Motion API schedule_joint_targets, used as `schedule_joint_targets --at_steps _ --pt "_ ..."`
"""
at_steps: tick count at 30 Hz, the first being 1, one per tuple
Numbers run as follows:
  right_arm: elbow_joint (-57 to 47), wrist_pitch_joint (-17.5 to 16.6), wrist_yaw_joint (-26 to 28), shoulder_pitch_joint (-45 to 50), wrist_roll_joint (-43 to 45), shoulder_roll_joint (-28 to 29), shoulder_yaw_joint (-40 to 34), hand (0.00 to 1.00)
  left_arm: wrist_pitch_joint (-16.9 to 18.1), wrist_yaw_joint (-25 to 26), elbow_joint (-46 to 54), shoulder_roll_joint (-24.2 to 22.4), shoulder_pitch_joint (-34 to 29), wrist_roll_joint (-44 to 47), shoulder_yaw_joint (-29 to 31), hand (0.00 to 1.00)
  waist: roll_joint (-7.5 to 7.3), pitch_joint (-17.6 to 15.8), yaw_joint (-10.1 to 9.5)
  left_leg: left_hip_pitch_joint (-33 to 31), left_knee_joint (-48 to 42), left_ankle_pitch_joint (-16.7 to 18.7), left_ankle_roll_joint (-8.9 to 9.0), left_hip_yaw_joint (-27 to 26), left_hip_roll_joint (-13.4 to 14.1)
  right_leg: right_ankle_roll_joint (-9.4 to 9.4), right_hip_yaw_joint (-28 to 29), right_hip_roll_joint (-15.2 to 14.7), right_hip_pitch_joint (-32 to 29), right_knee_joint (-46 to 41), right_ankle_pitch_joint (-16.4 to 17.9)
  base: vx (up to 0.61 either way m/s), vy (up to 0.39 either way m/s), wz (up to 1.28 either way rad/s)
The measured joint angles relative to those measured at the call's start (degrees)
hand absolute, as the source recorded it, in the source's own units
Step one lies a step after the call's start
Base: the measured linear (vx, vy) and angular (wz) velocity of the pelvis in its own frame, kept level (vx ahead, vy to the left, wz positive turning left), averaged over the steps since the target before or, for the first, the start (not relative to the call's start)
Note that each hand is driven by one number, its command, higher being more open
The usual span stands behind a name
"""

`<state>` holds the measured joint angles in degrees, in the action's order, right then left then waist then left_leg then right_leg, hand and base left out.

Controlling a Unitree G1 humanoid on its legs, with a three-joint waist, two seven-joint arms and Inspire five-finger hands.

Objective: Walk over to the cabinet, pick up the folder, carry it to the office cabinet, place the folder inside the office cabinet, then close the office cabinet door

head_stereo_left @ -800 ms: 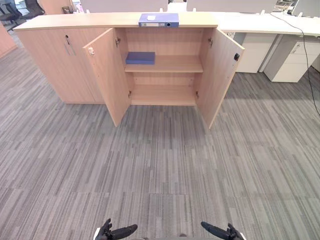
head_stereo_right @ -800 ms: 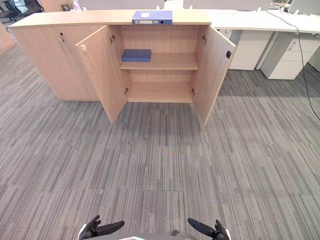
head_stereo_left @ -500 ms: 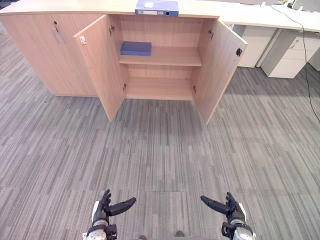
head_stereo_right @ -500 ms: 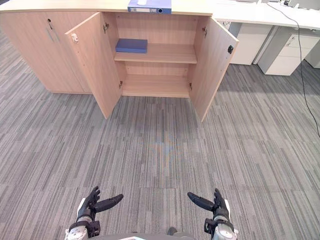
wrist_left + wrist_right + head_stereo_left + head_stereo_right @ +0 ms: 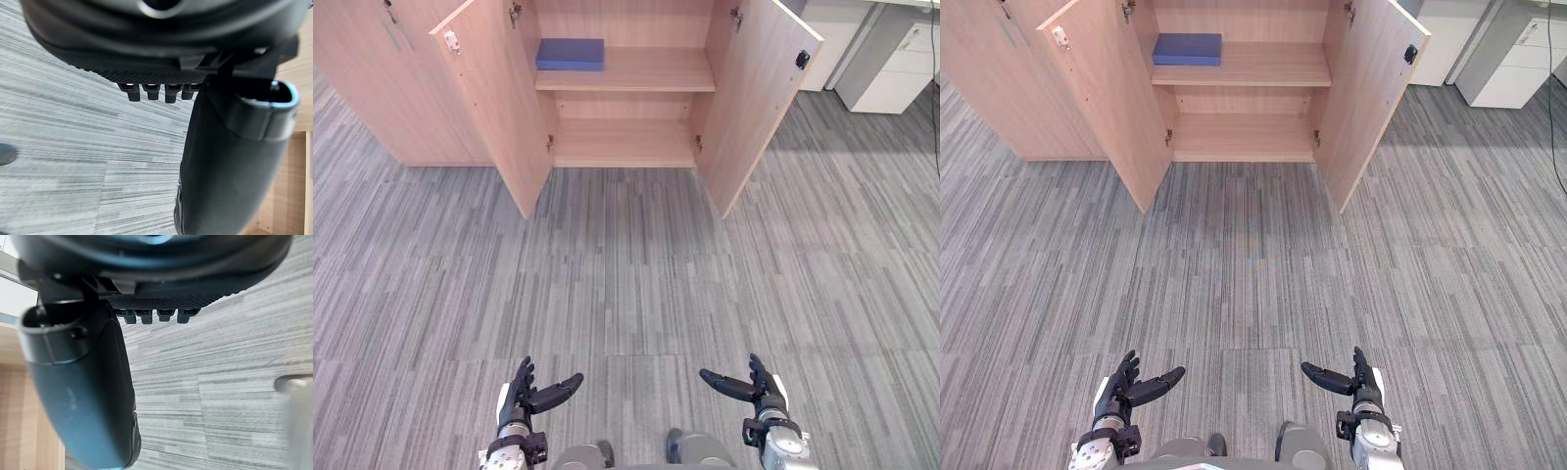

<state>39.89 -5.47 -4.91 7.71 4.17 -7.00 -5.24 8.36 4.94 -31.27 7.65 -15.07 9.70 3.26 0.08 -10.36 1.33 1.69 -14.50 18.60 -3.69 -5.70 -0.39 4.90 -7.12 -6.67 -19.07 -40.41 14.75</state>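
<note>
Change: your camera has closed in and tipped down, so the cabinet (image 5: 625, 147) now meets the top edge | Hands: left hand (image 5: 521, 403) and right hand (image 5: 759, 392) at bottom centre, fingers spread, holding nothing | Cabinet: both doors stand open | Contents: blue folder (image 5: 570, 54) lies flat, left end of upper shelf (image 5: 656, 70)

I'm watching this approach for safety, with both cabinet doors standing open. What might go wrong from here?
1. The left door and right door swing out toward the robot; walking closer, an arm might clip either edge.
2. A flat blue item lies at the left of the upper shelf, so anything slid in there might hit or push it.
</note>
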Motion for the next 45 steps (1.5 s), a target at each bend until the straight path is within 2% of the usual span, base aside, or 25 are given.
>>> schedule_joint_targets --at_steps 4,6,7,8,10,13,14,16,18,20,21,22,23,24,27,28,30,31,33,35,37,38,40,42,45 --pt "-0.27 0.05 -0.13 -1.59 0.00 -0.89 1.13 1.00 0.03 0.22 -0.20 0.86 3.89 1.23 -0.67 1.00 2.00 -2.64 1.45 5.92 5.25 0.14 0.94 3.13 3.20 -2.70 -4.71 4.06 -6.14 13.95 -2.91 0.46 -0.024 0.41" --pt "-0.30 0.05 -0.24 -1.81 -0.01 -1.23 1.16 1.00 0.24 0.23 -0.23 0.86 5.98 1.55 -1.12 1.00 2.04 -3.20 2.13 8.36 7.95 0.06 2.91 4.81 4.58 -3.41 -5.23 5.83 -7.86 25.99 -11.00 0.50 -0.094 0.70" --pt "-0.41 0.04 -0.53 -1.20 -0.04 -1.49 1.19 1.00 0.29 0.23 -0.43 0.75 6.14 1.51 -1.52 1.00 1.67 -3.05 2.88 10.50 8.39 1.37 5.29 5.58 4.93 -4.71 -4.60 5.40 -7.80 29.91 -20.66 0.63 -0.151 0.71" --pt "-0.24 0.16 -0.86 -1.47 -0.07 -2.02 1.06 1.00 0.27 0.14 -0.89 -0.13 6.54 1.51 -1.58 1.00 2.99 -3.61 3.38 11.94 7.72 2.12 6.63 6.21 6.12 -6.97 -5.57 5.75 -7.89 26.41 -23.31 0.62 -0.165 0.55" --pt "-0.34 0.42 -1.16 -2.88 -0.23 -1.82 1.09 1.00 0.28 -0.01 -0.94 -0.77 6.72 1.48 -2.49 1.00 4.31 -4.35 3.88 9.86 -1.06 -2.13 11.99 5.06 7.57 -7.91 -6.87 5.45 -7.75 17.74 -15.60 0.73 -0.241 0.36" --pt "-0.68 0.40 -0.99 -2.53 -1.45 -1.74 3.39 1.00 0.62 -0.20 -0.66 -2.22 4.65 1.46 -2.40 1.00 3.64 -5.14 3.42 -1.12 -31.76 -16.39 12.76 2.06 10.77 -8.42 -7.24 6.70 3.46 21.88 -10.74 0.63 -0.232 0.14" --pt "-1.86 0.38 -0.92 -2.53 -1.43 -1.02 3.98 1.00 0.84 -0.66 -0.39 -2.06 4.25 1.47 -2.24 1.00 3.78 -5.56 1.68 -8.75 -46.95 -11.89 10.59 -0.18 13.95 -9.35 -6.31 8.73 10.10 26.45 -10.08 0.58 -0.186 -0.24" --pt "-3.82 -0.21 -0.94 -2.88 -1.38 -0.31 4.61 1.00 0.82 -0.70 -0.30 -2.12 4.26 1.48 -2.18 1.00 2.48 -6.27 -0.30 -16.85 -51.19 -8.18 8.62 -3.62 15.15 -9.48 -4.71 9.55 17.07 32.15 -9.96 0.53 -0.123 -0.34" --pt "-5.45 -0.42 -1.01 -3.48 -1.33 -0.03 4.63 1.00 0.80 -1.13 -0.28 -2.14 4.08 1.46 -2.18 1.00 1.54 -6.80 -1.60 -23.13 -43.44 -5.93 6.02 -6.47 14.29 -9.43 -2.89 9.59 22.72 36.95 -9.55 0.61 -0.060 -0.36" --pt "-5.23 -0.52 -1.04 -5.03 -1.07 -0.28 4.62 1.00 0.69 -1.27 -0.34 -2.12 3.85 1.44 -2.23 1.00 0.79 -6.94 -2.64 -25.71 -22.92 -6.43 6.62 -4.61 9.96 -8.27 -0.54 8.57 25.51 38.37 -7.70 0.52 0.057 -0.62" --pt "-4.53 -0.73 -1.11 -6.02 -1.08 -0.46 4.36 1.00 0.63 -1.23 -0.42 -2.13 3.33 1.42 -2.24 1.00 0.91 -6.76 -3.39 -25.46 -7.27 -10.23 7.57 -1.59 7.65 -7.34 1.56 8.18 27.07 38.65 -6.23 0.57 0.169 -0.96" --pt "-3.03 -0.75 -1.31 -6.76 -1.13 -0.42 4.25 1.00 0.51 -1.06 -0.68 -2.02 2.91 1.42 -2.05 1.00 0.61 -6.66 -4.40 -24.49 -0.55 -18.20 8.36 0.02 6.61 -6.26 4.13 7.58 28.90 38.85 -4.49 0.59 0.202 -1.03" --pt "-2.37 -0.74 -1.31 -6.75 -1.13 -0.29 4.29 1.00 0.41 -0.92 -0.82 -1.97 2.63 1.42 -1.91 1.00 0.02 -6.20 -4.73 -23.53 -0.63 -21.39 7.07 0.16 5.79 -5.69 5.20 6.80 29.64 38.68 -3.64 0.63 0.231 -0.79" --pt "-1.65 -0.73 -1.29 -6.36 -1.22 0.31 4.20 1.00 0.08 -0.72 -1.17 -1.80 2.94 1.41 -1.14 1.00 -1.95 -4.98 -4.20 -23.32 -2.30 -20.46 4.02 -0.12 3.63 -4.23 6.13 4.01 29.05 35.76 -1.98 0.66 0.227 -0.30" --pt "-0.15 -0.72 -1.19 -5.14 -1.54 0.79 3.27 1.00 0.12 -0.44 -1.00 -2.17 3.58 1.40 -1.12 1.00 -2.51 -4.77 -2.85 -19.24 -7.65 -12.78 1.79 -2.82 2.27 0.24 8.17 1.43 21.63 10.85 -1.27 0.65 0.230 -0.28" --pt "-0.08 -0.63 -1.02 -4.34 -1.61 1.11 3.38 1.00 0.05 -0.39 -1.07 -1.70 3.60 1.40 -1.33 1.00 -2.94 -4.90 -1.88 -14.48 -7.27 -10.00 0.69 -3.37 1.05 5.67 7.94 -0.92 16.14 -5.36 -5.13 0.72 0.221 -0.19" --pt "0.46 0.09 -0.79 -3.24 -1.63 1.40 3.89 1.00 0.02 -0.16 -1.03 -1.16 3.68 1.39 -1.50 1.00 -2.66 -5.01 -0.78 -6.82 -5.17 -7.49 -0.15 -3.63 0.39 1.23 5.33 -2.86 10.49 -18.90 -2.53 0.60 0.116 -0.11" --pt "0.29 0.15 -0.34 -2.58 -2.09 1.47 5.60 1.00 0.27 0.13 -0.68 -0.60 3.68 1.40 -1.30 1.00 -2.22 -4.67 -0.27 -1.08 -0.81 -7.30 -0.14 -3.67 1.15 -1.76 1.76 -2.76 6.03 -18.45 -0.54 0.50 0.032 -0.17" --pt "0.26 0.11 0.06 -2.80 -2.22 1.66 6.34 1.00 0.78 0.08 -0.42 0.62 4.42 1.41 -1.13 1.00 -1.63 -4.97 0.01 2.95 2.72 -7.02 0.36 -3.67 2.53 -2.58 -1.34 -1.61 1.64 -11.75 0.70 0.50 -0.045 -0.01" --pt "0.49 0.12 0.16 -2.79 -2.24 1.62 6.65 1.00 0.80 0.15 -0.63 0.84 5.29 1.46 -0.55 1.00 -1.65 -4.97 0.34 5.54 4.17 -6.87 0.63 -3.42 4.03 -2.00 -2.59 0.14 -1.20 4.29 -0.42 0.57 -0.144 0.23" --pt "0.86 0.14 0.08 -1.93 -2.31 1.44 6.63 1.00 0.78 0.11 -0.65 1.38 4.63 1.45 -0.53 1.00 -2.96 -4.18 1.05 8.56 4.29 -4.36 4.74 -2.33 3.67 -2.54 0.28 1.73 -0.22 26.50 -12.42 0.59 -0.208 0.39" --pt "3.18 0.50 0.00 -2.40 -2.77 -0.35 6.57 1.00 0.36 0.13 -3.14 -0.77 5.15 1.44 -0.58 1.00 -0.99 -3.57 0.91 10.79 2.44 -1.06 7.23 -0.41 5.80 -4.63 1.31 3.05 -0.85 22.77 -21.24 0.73 -0.276 0.49" --pt "3.72 0.86 0.04 -2.48 -3.25 -0.72 5.43 1.00 0.23 -0.08 -2.80 -2.46 4.91 0.74 -0.85 1.00 0.43 -3.44 1.40 7.03 -8.11 -1.98 8.55 1.38 7.62 -5.28 -0.35 2.95 0.11 19.07 -14.30 0.57 -0.247 0.55" --pt "1.44 1.21 -0.20 -0.16 -3.09 -0.24 5.52 1.00 0.14 -0.02 -1.89 -4.48 4.37 0.42 -0.80 1.00 1.53 -3.66 0.77 -1.96 -32.42 -8.05 10.34 0.05 13.32 -6.56 -3.07 4.17 6.96 19.71 -10.09 0.47 -0.248 0.51" --pt "-1.79 0.71 -0.74 1.23 -2.50 0.93 4.73 1.00 0.14 -0.12 -0.13 -4.85 3.01 0.30 -1.68 1.00 1.09 -3.40 -0.47 -8.85 -37.76 -4.63 9.14 -4.68 16.12 -7.25 -3.96 4.86 13.76 24.36 -8.98 0.38 -0.142 0.07"
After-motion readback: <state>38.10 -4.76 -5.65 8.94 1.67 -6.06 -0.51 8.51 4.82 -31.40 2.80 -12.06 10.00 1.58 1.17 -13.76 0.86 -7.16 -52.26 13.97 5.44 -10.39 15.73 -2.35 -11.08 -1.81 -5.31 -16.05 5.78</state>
